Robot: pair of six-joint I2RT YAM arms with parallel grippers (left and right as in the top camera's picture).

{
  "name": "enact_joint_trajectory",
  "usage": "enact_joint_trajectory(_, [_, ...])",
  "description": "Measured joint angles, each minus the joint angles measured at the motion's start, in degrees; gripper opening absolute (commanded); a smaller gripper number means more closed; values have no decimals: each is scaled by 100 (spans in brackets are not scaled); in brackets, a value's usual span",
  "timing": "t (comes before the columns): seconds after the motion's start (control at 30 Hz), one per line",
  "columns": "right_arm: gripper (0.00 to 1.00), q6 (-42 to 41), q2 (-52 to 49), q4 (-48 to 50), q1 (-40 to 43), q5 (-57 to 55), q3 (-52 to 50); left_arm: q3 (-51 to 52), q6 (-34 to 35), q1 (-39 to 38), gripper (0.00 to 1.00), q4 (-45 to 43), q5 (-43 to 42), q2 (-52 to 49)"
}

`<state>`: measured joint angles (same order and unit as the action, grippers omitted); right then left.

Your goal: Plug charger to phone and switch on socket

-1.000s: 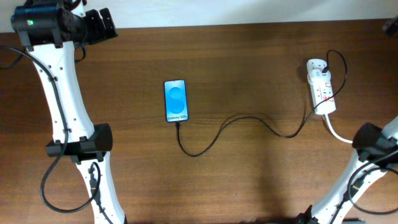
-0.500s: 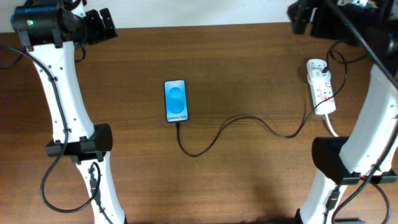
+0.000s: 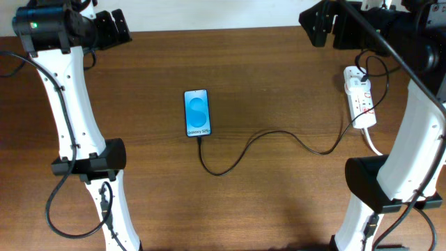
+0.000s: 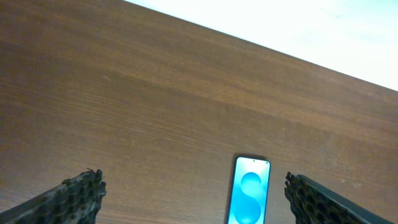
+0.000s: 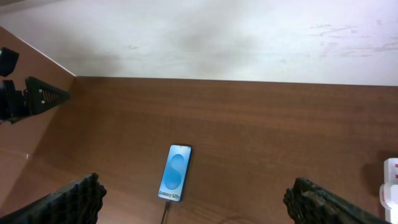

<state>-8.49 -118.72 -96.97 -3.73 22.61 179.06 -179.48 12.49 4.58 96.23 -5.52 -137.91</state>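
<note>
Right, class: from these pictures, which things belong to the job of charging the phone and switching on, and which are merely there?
Part of the job:
phone
charger
socket

Merely there:
table
white cord trailing from the socket

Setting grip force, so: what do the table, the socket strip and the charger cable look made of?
The table looks like matte dark wood or veneer, with visible grain. The socket looks like smooth hard white plastic, slightly glossy. The charger looks like flexible black rubber or plastic sheathing, lying in loose curves.
</note>
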Motion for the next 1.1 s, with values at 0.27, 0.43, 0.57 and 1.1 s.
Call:
enact_joint_trajectory(0.27, [98,341,26,0,44,0,0,0,0,0,99,2,0,0])
enact_joint_trajectory(0.43, [98,859,448,33,-404,-1327,-195,0,0,0,99,4,0,0])
enact_joint_trajectory(0.57, [98,1281,1585,1176,-581,-1882,-1722,0,0,0,99,4,0,0])
enact_joint_trajectory(1.1, [98,1873,6260,6489,-282,-2109,-10260,0,0,0,99,2,0,0])
